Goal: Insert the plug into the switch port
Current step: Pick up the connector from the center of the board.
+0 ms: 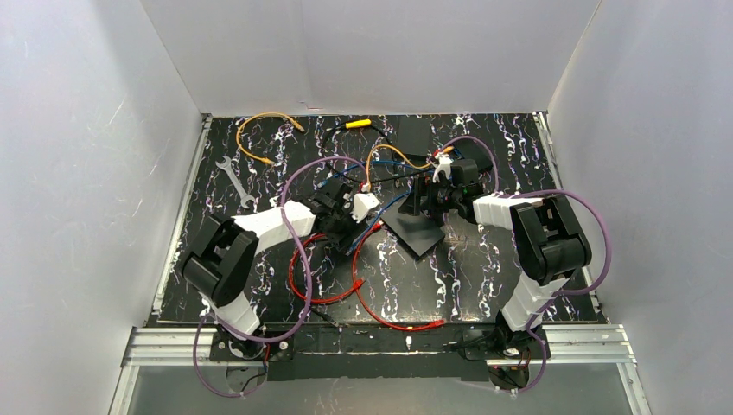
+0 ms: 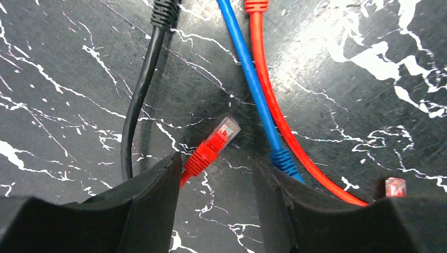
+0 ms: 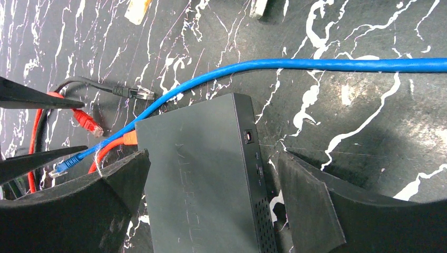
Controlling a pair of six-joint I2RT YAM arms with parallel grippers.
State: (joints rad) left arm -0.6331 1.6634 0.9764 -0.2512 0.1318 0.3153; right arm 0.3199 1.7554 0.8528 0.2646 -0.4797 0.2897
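Between wide-open, empty left jaws: red plug (image 2: 213, 145), flat on the table (image 2: 79, 79) near its middle, well off every edge. Around the switch (image 3: 200, 179), right jaws spread, not closed on it. Probably light, rigid, slick, easily cracked. Best pinch its ribbed rear sides.

Left gripper (image 1: 347, 214) and right gripper (image 1: 430, 195) sit near the switch (image 1: 415, 228) on the table (image 1: 484, 277)
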